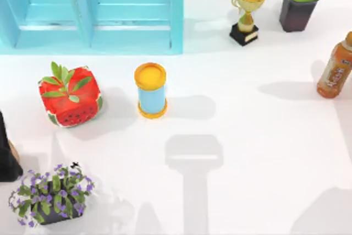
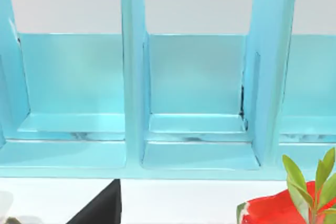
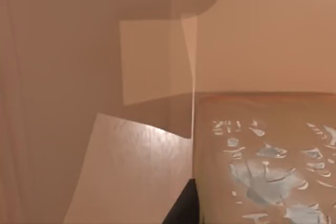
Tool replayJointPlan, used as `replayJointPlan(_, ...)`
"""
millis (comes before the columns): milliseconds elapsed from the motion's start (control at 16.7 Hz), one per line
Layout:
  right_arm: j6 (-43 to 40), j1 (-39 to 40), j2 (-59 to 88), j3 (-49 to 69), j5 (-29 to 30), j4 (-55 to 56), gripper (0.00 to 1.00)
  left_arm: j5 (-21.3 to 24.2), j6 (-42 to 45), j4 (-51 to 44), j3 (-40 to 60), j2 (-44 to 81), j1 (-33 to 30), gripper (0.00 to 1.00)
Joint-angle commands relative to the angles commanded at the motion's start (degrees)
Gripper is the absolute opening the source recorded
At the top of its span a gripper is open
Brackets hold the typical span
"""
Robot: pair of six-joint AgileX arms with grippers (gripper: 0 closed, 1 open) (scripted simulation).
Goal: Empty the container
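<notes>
While the blue-and-yellow container (image 1: 150, 90) stands upright (long axis vertical) on the tabletop (image 1: 247, 136), just right of the watermelon cube (image 1: 70, 96), I judge my left arm nearer; either arm's jaws, spread or pressed together, I cannot tell.

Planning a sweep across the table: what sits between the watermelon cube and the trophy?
In the top view, the blue can with the orange lid stands between the watermelon cube and the trophy, nearer the cube; the rest is bare table.
</notes>
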Motion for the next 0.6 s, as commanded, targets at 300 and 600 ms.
replayJointPlan(300, 0.1, 0.0, -0.2, 0.2, 0.0, -0.2, 0.00, 0.0, 0.0, 0.0, 0.0, 0.0, 0.0, 1.00)
replayJointPlan(600, -0.1, -0.4, -1.7, 8.2, -0.1, -9.6, 0.00, 0.0, 0.0, 0.0, 0.0, 0.0, 0.0, 1.00)
